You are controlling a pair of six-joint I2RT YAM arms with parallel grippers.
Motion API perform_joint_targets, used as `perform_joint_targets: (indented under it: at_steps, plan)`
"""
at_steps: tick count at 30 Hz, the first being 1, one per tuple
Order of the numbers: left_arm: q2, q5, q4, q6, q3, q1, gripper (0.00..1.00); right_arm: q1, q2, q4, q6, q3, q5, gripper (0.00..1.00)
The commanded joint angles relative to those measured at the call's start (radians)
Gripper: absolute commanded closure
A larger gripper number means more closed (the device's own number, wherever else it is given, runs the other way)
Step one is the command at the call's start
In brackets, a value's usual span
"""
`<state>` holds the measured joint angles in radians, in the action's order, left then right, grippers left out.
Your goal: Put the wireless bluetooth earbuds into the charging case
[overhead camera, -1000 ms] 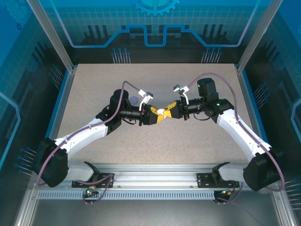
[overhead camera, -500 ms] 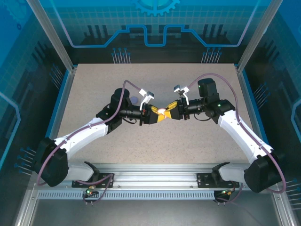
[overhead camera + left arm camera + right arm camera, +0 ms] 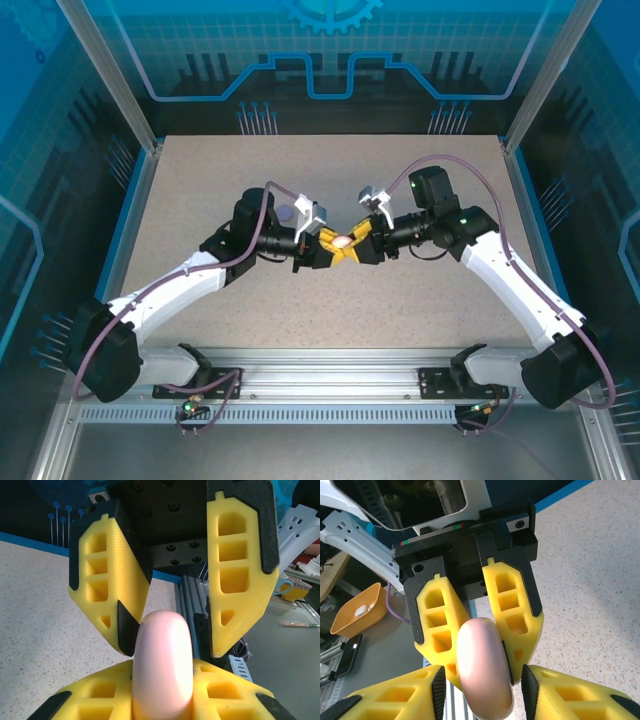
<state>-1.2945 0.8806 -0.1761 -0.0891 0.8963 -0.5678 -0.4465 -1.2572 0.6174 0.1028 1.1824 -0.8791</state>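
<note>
A pale pink, rounded charging case (image 3: 343, 241) hangs above the middle of the table, closed and seen edge-on. My left gripper (image 3: 336, 246) comes in from the left and is shut on it. In the left wrist view its yellow fingers (image 3: 95, 700) clamp the case (image 3: 162, 660) from both sides. My right gripper (image 3: 352, 240) faces it from the right, open around the same case (image 3: 485, 670), with a narrow gap at each pad (image 3: 438, 690). The earbuds are out of view.
A small purple round thing (image 3: 285, 212) lies on the speckled table (image 3: 400, 300) just behind the left wrist. An orange bin (image 3: 362, 612) holding a white item stands off the table. Aluminium posts and blue panels fence the table's sides.
My right gripper has opened off the pink case while the left gripper has closed on it. Both wrists have turned slightly.
</note>
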Motion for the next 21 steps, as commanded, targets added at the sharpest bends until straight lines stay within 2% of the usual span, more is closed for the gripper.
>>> perform_joint_targets:
  at_steps: [1,21]
  plan:
    - [0.031,0.038,0.035,-0.077,0.029,-0.012,0.93,-0.016,-0.015,0.051,0.027,0.042,0.046,0.54]
    - [0.043,0.063,0.107,-0.154,0.041,-0.029,0.93,-0.013,-0.023,0.018,-0.031,0.056,0.216,0.53]
